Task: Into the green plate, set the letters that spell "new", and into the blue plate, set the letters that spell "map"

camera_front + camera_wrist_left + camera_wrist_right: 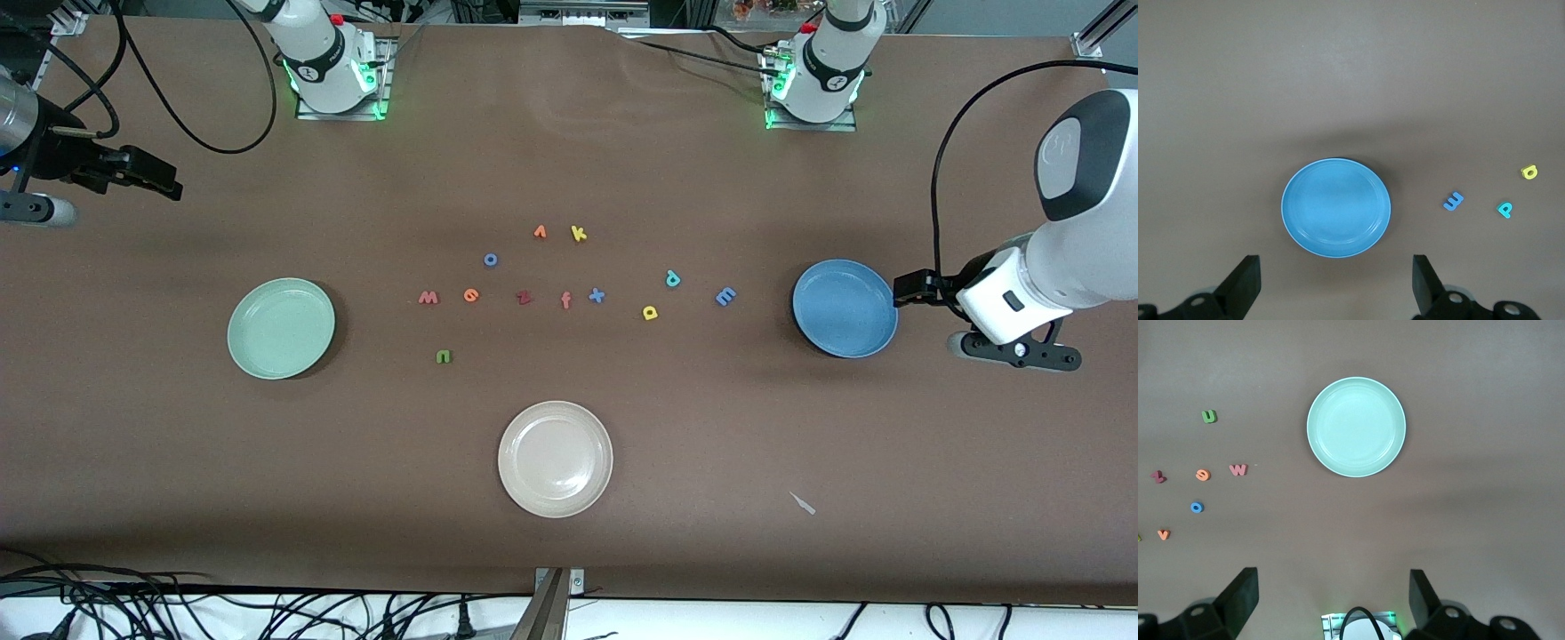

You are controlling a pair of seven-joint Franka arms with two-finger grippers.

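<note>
The green plate lies toward the right arm's end, the blue plate toward the left arm's end. All letters lie on the table between them. The pink "w" and orange "e" sit side by side, the green "n" nearer the camera. The light blue "m", teal "p" and yellow "a" lie beside the blue plate. My left gripper hangs open by the blue plate's edge. My right gripper hangs open, empty, over bare table at the right arm's end.
A cream-white plate sits nearest the camera. Other letters lie mid-table: dark red "z", salmon "f", blue "x", blue "o", orange "v", yellow "k". A small pale scrap lies near the front edge.
</note>
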